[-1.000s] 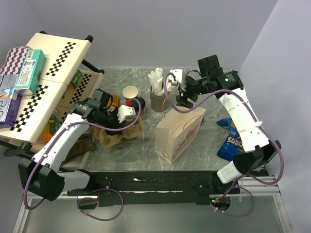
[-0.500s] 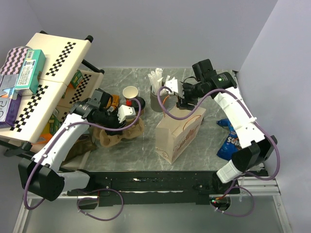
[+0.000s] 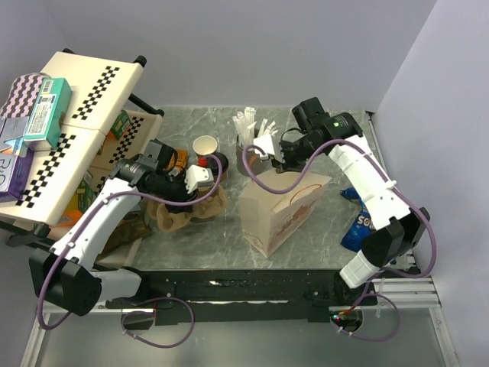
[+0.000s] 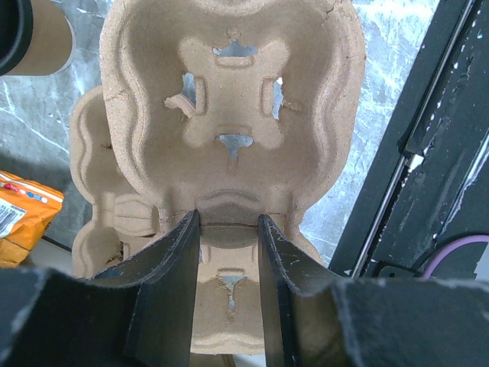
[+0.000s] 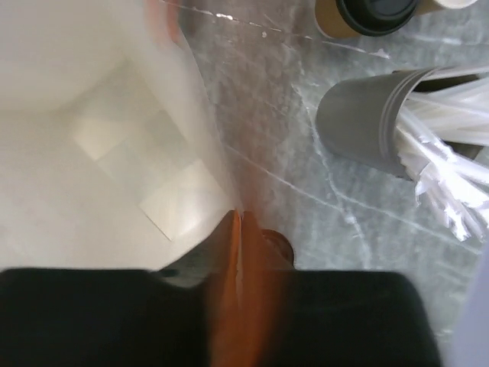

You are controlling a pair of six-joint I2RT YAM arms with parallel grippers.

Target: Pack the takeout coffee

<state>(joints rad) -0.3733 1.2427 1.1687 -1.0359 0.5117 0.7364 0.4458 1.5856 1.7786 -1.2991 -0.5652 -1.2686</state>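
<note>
Two takeout coffee cups stand at the back left: an open kraft cup [image 3: 205, 145] and a black-lidded one [image 3: 217, 162], whose lid also shows in the right wrist view [image 5: 374, 11]. My left gripper [image 3: 195, 181] is closed over the middle ridge of the brown moulded carrier [image 4: 237, 99], which is held above the table [image 3: 177, 215]. Its jaws [image 4: 229, 222] press either side of that ridge. My right gripper [image 3: 280, 159] pinches the far rim of the pale paper bag [image 3: 284, 210]. In the right wrist view it [image 5: 238, 222] is blurred and shut on the bag's thin edge [image 5: 92, 138].
A grey cup of white sticks [image 3: 248, 157] stands just left of the right gripper [image 5: 359, 130]. A blue snack packet [image 3: 363, 222] lies at the right. A checkered shelf with boxes [image 3: 76, 115] fills the left side. An orange packet [image 4: 23, 214] lies beside the carrier.
The right gripper moved down onto the bag's far rim and closed on it; the bag's top shifted slightly. The left arm and carrier have not moved.
</note>
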